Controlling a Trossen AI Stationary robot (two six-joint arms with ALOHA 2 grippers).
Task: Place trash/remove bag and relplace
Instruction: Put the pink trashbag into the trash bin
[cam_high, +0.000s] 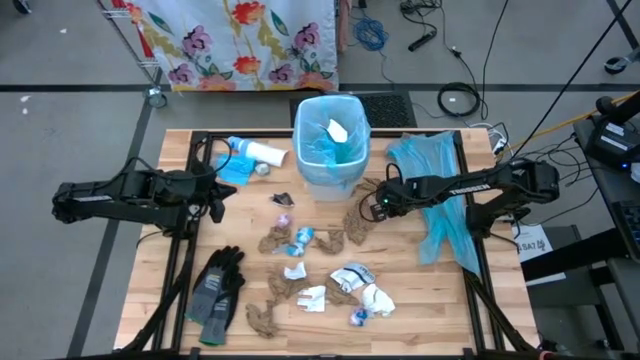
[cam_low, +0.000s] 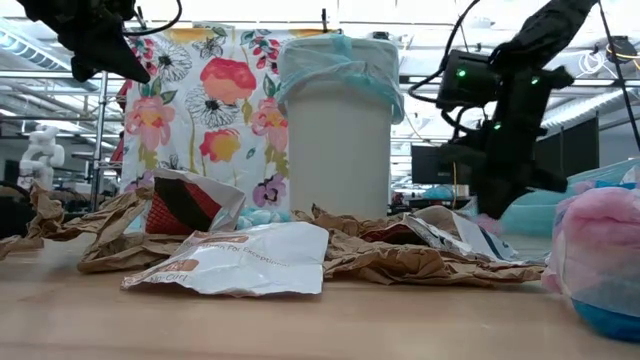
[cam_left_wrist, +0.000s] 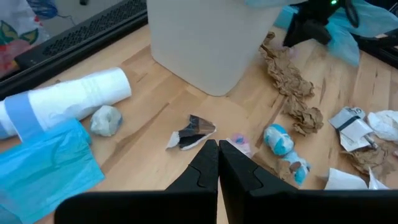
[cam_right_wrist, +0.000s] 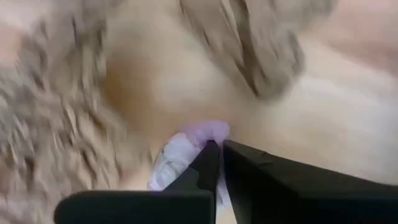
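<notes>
A: What is the legend showing, starting from the largest element?

B: The wooden desk (cam_high: 430, 300) is carrying everything. At its far edge the white bin (cam_high: 330, 150) is standing upright with a blue liner (cam_high: 318, 152) folded over its rim and one white scrap already lying inside. A spare blue bag (cam_high: 432, 195) is lying just beside the bin, on the right arm's side.

A: And where is the trash lying?

B: The trash (cam_high: 320, 270) is lying scattered over the middle of the desk in front of the bin: crumpled brown paper, white scraps, wrappers with blue bits. The dark gloves (cam_high: 218, 290) and the white roll (cam_high: 262, 153) are lying apart from it.

A: What are the arms doing?

B: The right claw (cam_high: 377, 208) is hanging low over the brown paper near the bin's base, its fingers closed narrow. The wrist view is showing a pale pink-white scrap (cam_right_wrist: 186, 152) right at the tips, but whether it is being pinched cannot be told. The left claw (cam_high: 215, 195) is waiting near the roll, fingers together and empty.

A: How should this pick be done well?

B: Probably by confirming the scrap is caught before lifting, rising straight, clearing the rim, and releasing well over the liner's opening.
</notes>
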